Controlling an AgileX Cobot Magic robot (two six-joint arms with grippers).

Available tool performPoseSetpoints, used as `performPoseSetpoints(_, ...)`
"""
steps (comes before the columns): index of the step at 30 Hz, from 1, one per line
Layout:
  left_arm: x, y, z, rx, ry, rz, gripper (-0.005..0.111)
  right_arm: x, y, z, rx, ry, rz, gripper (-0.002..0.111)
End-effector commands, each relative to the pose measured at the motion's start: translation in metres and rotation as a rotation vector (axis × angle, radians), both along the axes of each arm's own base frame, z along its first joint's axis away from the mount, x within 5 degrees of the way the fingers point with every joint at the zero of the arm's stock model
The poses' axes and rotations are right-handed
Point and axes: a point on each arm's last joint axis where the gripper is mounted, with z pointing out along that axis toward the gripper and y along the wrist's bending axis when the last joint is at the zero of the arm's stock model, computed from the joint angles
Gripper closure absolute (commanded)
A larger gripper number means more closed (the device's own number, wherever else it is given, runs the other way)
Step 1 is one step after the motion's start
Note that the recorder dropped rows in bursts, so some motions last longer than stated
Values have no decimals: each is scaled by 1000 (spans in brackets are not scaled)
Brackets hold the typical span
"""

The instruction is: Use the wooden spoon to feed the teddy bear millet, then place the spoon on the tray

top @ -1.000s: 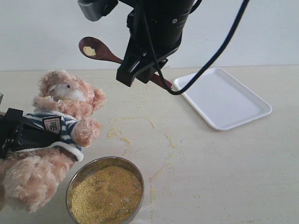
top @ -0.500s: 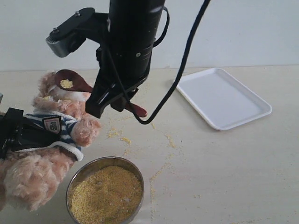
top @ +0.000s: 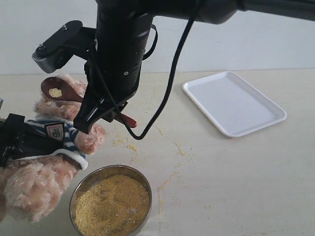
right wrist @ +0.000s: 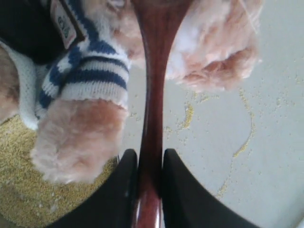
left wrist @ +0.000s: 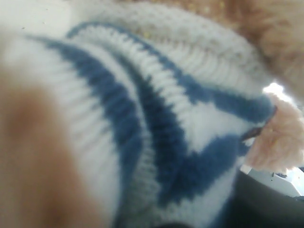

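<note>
Feeding step in hand: we are pinching wooden spoon [top: 60, 91] by its handle in right gripper [right wrist: 149, 187], jaws pressed on either side, spoon bowl with dab of millet [top: 55, 92] hovering at head of teddy bear [top: 58, 132]. Left gripper [top: 29, 142] is clamping bear's striped torso, near steel bowl [top: 110, 168]. Next move, we are judging, calls for tipping spoon to muzzle without spilling, then carrying it to tray [top: 234, 103], lying well apart. Muzzle is hiding behind spoon and arm; left fingertips too.

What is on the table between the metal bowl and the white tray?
Only loose millet, scattered in thin trails on the bare table between bowl and tray; the exterior view shows it.
</note>
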Motion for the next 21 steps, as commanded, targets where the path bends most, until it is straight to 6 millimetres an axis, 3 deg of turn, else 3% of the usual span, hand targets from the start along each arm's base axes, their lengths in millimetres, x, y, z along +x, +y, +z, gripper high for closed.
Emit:
performPoseSetpoints(1, -1, -2, 4, -21, -14, 1, 102, 1, -1, 4, -7, -33, 6, 109)
performPoseSetpoints(7, 0, -2, 4, -9, -28, 10, 102, -1, -2, -3, -163, -126, 58, 109)
performPoseSetpoints(14, 0, -2, 4, -9, -28, 10, 102, -19, 16, 5, -267, -369, 122, 109)
performPoseSetpoints(21, -1, -3, 5, -20, -25, -8, 102, -20, 18, 7, -258, -387, 111, 109)
